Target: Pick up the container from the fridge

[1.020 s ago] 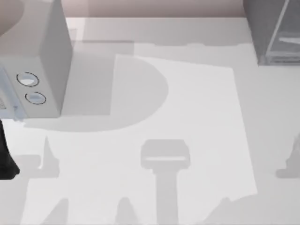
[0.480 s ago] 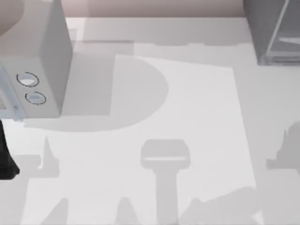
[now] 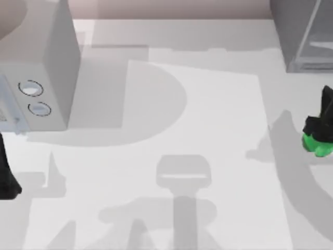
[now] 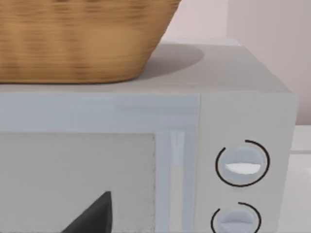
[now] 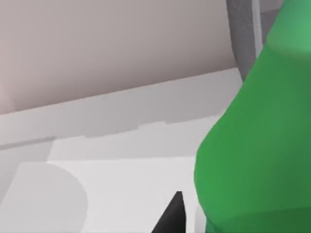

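Top view: right gripper clamps the small bright green plastic bottle, dark grey fridge just behind — lift steadily, grip firm.

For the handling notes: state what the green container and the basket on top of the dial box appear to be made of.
The container, at the right gripper near the table's right edge: probably plastic, uniformly bright green with a smooth, softly shaded surface. The basket on the lighter grey box: apparently woven wicker, tan with fine horizontal ribbing, matte.
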You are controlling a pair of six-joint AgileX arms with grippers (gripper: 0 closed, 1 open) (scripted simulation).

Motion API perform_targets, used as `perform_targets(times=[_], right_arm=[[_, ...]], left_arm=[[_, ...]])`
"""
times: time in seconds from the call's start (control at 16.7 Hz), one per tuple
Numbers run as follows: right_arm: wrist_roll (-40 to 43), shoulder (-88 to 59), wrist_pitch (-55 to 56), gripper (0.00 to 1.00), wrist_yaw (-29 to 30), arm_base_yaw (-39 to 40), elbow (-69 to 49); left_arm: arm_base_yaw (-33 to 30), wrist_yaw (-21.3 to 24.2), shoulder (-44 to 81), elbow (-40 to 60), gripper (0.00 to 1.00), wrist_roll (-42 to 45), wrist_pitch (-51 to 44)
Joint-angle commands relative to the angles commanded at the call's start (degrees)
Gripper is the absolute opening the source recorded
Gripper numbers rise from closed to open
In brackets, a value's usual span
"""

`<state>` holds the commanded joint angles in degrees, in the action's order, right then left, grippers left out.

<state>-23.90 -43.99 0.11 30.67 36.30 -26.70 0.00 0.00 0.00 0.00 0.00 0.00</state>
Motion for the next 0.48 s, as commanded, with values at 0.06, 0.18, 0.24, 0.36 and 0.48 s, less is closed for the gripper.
perform_targets(times=[0.06,0.18,0.24,0.36,0.48], right_arm=[[-2.7,-5.5,-0.6,0.00,3.5,4.0,-2.7],[-8.1,-16.7,-1.9,0.00,10.8,12.0,-8.3],[-10.7,-22.4,-2.6,0.00,14.5,16.0,-11.1],[-15.6,-33.4,-3.8,0.00,22.2,23.6,-16.9],[-19.9,-43.5,-4.7,0.00,29.8,30.6,-22.6]], left_arm=[[0.0,0.0,0.0,0.0,1.00,0.0,0.0],[0.0,0.0,0.0,0.0,1.00,0.0,0.0],[0.0,0.0,0.0,0.0,1.00,0.0,0.0],[0.0,0.0,0.0,0.0,1.00,0.0,0.0],[0.0,0.0,0.0,0.0,1.00,0.0,0.0]])
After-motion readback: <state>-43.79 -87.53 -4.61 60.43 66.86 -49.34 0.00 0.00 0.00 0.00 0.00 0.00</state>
